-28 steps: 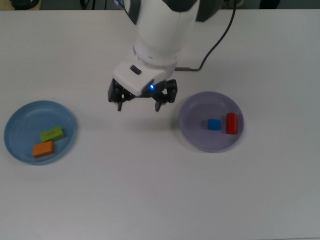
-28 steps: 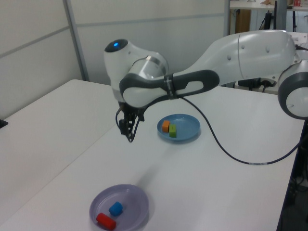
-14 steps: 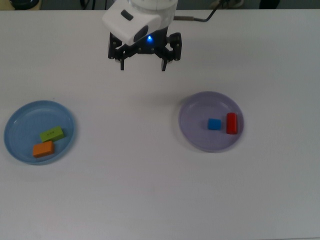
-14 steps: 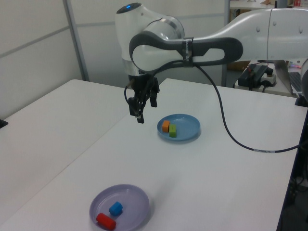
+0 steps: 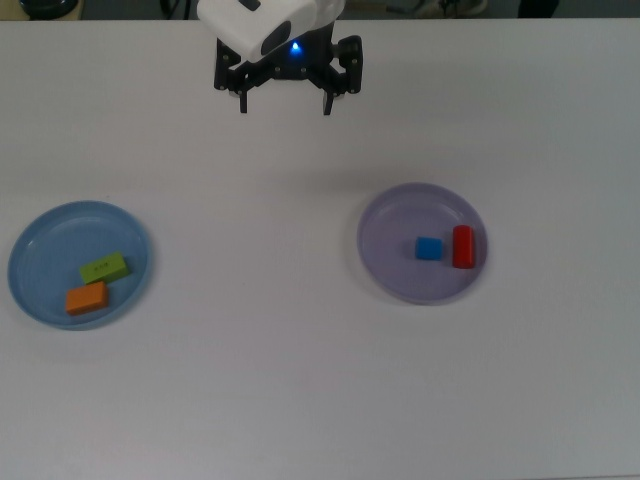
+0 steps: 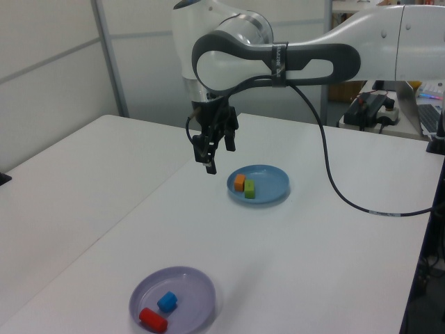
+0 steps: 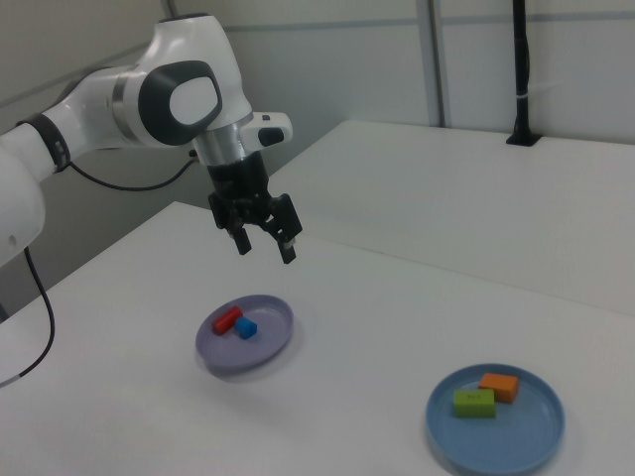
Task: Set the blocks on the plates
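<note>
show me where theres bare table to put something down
Widest free patch: the table between the light blue plate and the lavender plate, plus the whole strip along the top view's bottom edge. Both plates already hold two blocks each. The hand hangs open above the far edge.

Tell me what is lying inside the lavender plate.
Inside the lavender plate lie two blocks: a blue cube and a red oblong block, side by side. Nothing covers them; their undersides stay hidden.

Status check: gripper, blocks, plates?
Gripper open, empty, high above table. Green block and orange block on blue plate; blue cube and red block on lavender plate. Nothing obstructing.
</note>
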You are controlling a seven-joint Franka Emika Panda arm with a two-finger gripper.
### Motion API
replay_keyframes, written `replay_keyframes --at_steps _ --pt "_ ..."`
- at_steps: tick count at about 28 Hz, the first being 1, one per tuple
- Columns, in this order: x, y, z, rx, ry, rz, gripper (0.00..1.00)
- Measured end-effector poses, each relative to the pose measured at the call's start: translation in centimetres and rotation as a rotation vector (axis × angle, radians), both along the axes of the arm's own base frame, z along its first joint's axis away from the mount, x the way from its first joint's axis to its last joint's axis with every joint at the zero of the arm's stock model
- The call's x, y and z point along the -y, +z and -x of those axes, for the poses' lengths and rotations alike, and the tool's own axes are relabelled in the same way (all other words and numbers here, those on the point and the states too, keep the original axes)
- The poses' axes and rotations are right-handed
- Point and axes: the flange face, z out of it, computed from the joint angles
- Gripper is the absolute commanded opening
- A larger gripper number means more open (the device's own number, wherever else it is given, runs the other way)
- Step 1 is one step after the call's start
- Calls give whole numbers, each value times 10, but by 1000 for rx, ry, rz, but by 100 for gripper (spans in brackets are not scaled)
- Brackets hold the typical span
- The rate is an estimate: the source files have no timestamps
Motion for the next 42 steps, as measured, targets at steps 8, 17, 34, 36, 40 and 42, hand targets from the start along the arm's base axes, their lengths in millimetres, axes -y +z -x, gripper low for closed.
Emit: replay_keyframes --at_steps 8,17,34,36,40,42 --pt "-6 0 6 -33 8 3 100" --pt "-7 4 8 -26 -1 3 100" --pt "-6 20 15 0 -15 1 100" --pt "-6 21 16 0 -16 1 100" --pt "-6 23 17 3 -16 0 100" --pt "-5 25 17 5 -17 0 100"
